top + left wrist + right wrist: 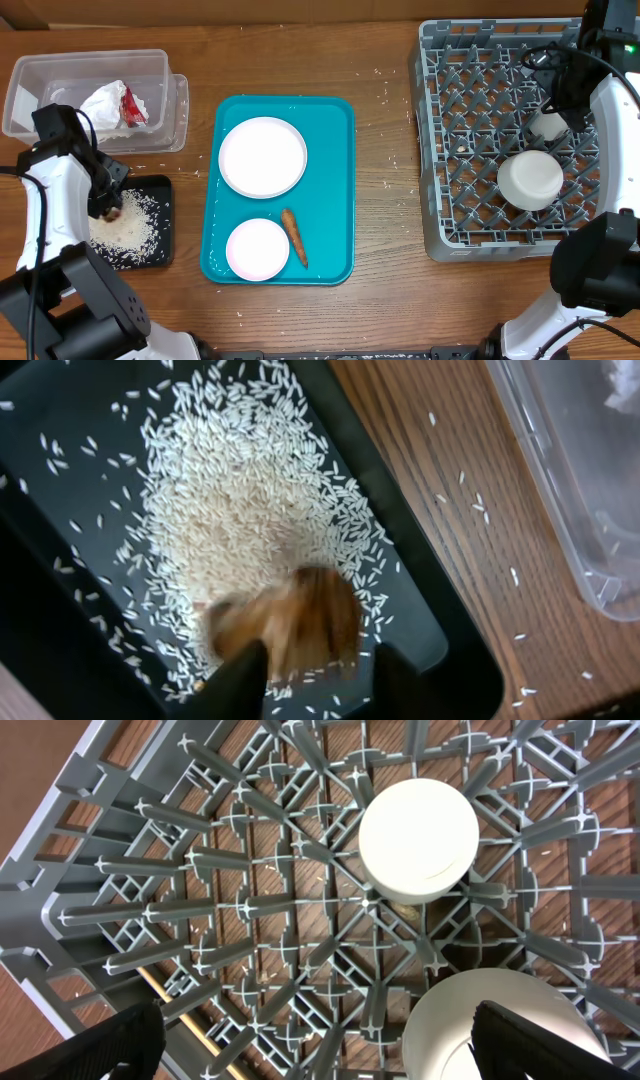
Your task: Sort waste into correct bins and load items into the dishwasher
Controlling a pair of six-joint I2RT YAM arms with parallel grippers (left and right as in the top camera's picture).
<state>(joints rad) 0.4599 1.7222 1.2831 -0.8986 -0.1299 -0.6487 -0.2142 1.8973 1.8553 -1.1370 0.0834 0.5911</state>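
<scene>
Two dishes and one carrot [294, 237] lie on the teal tray [340, 180] at mid-table.
Overhead: the large plate [262, 157] and a small bowl [258, 248] share that tray with the carrot; the clear tub [30, 100] with crumpled paper [108, 105] sits at the far-left corner, the black tray [160, 190] of rice [130, 228] is by the left edge, and the grey rack [450, 200] at the right edge holds a second bowl [530, 178] and a cup [548, 126]. Left wrist: the left claw [320, 655] is part open over the black tray, the brown lump [290, 620] blurred at its tips, clear of one finger, by the rice. Right wrist: the right claw [315, 1010] gapes wide and empty over the rack.
</scene>
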